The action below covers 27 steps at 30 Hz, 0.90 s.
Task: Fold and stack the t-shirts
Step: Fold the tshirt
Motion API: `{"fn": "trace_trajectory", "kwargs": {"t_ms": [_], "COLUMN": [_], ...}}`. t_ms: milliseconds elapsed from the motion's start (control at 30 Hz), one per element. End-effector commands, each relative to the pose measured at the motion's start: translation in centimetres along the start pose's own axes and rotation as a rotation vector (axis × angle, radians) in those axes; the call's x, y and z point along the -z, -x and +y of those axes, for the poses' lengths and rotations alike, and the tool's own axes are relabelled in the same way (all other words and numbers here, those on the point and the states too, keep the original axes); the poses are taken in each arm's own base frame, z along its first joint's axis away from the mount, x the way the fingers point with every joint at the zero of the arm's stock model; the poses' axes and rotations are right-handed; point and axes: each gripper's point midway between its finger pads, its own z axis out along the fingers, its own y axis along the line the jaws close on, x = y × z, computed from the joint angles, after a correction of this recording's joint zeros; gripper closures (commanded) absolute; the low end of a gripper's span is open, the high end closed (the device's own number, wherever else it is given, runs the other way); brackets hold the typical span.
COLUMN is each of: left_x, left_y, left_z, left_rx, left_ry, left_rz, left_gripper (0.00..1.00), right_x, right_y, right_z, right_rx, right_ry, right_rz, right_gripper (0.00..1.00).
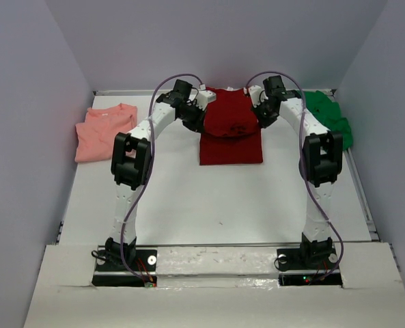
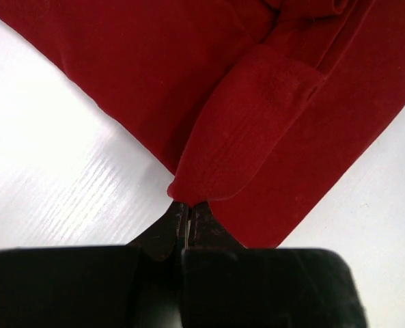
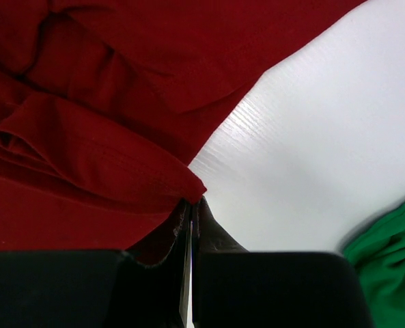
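The dark red t-shirt (image 1: 231, 130) lies at the back middle of the table, with a band across its middle raised between my grippers. My left gripper (image 1: 203, 102) is shut on the shirt's left side, about midway along; in the left wrist view the fingertips (image 2: 187, 205) pinch a fold of red cloth (image 2: 257, 116). My right gripper (image 1: 255, 104) is shut on the right side, about midway along, and its tips (image 3: 192, 202) nip the red hem (image 3: 100, 157). The salmon pink t-shirt (image 1: 105, 131) lies crumpled at the left. The bright green t-shirt (image 1: 330, 116) is bunched at the back right, and a patch of green t-shirt (image 3: 390, 266) shows in the right wrist view.
A white table (image 1: 216, 205) is closed in by grey walls at the left, back and right. Both arms arch up from their bases (image 1: 123, 263) at the near edge, with purple cables looping over them.
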Motion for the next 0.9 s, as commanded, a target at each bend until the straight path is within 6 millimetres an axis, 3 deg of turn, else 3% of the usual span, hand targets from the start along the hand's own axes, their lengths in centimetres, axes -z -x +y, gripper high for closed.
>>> {"fn": "trace_trajectory", "kwargs": {"t_ms": [0, 367, 867], "left_x": [1.2, 0.4, -0.9], "left_y": [1.9, 3.3, 2.7], "left_z": [0.9, 2.5, 3.4], "left_rx": [-0.037, -0.026, -0.034], "left_ry": [0.030, 0.070, 0.077], "left_rz": [-0.038, -0.087, -0.080], "left_gripper": [1.00, 1.00, 1.00], "right_x": [0.3, -1.2, -3.1], "right_y": [1.6, 1.5, 1.1], "right_z": [-3.0, -3.9, -4.5], "right_rx": [0.018, 0.038, 0.056], "right_ry": [-0.090, -0.123, -0.136], "right_rz": [-0.050, -0.037, -0.014], "right_gripper": [1.00, 1.00, 1.00]}}
